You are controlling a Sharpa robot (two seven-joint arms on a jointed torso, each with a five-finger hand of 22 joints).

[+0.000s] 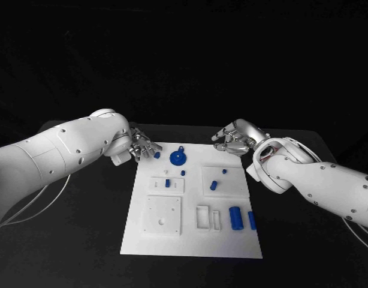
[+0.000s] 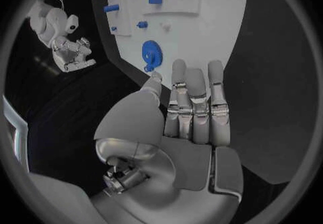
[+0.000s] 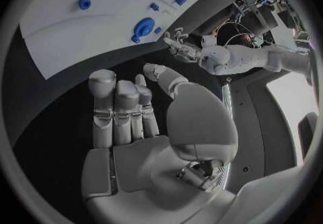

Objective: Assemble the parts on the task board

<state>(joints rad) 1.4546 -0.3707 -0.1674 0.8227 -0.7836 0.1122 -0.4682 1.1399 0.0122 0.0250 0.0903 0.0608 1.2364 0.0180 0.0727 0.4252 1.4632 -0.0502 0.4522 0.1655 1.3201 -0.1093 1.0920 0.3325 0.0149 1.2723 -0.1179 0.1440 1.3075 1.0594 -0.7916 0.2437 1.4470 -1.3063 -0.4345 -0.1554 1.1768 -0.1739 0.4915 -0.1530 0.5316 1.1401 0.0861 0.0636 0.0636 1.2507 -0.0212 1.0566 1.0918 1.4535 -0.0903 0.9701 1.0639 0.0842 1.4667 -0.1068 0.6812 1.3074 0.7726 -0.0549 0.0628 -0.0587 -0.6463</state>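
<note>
Near edge of task board (image 1: pixel 150 243): white plate lying flat on the black tabletop (image 1: pixel 80 240), with a raised square plate (image 1: pixel 163 215) at its near left.
Near right of board: two blue cylinders (image 1: pixel 235 217) lying side by side beside a white slotted block (image 1: pixel 203 217).
Middle of board: a small blue peg (image 1: pixel 168 172) on a white block at left; another small blue piece (image 1: pixel 214 185) on the square block at right.
Far end of board: blue gear (image 1: pixel 178 158) lying on the plate, apart from both hands.
Left robot hand (image 1: pixel 138 147): at the board's far left corner, fingers straight and side by side, holding nothing.
Right robot hand (image 1: pixel 233 138): just beyond the board's far right corner over the tabletop, fingers extended, holding nothing.
</note>
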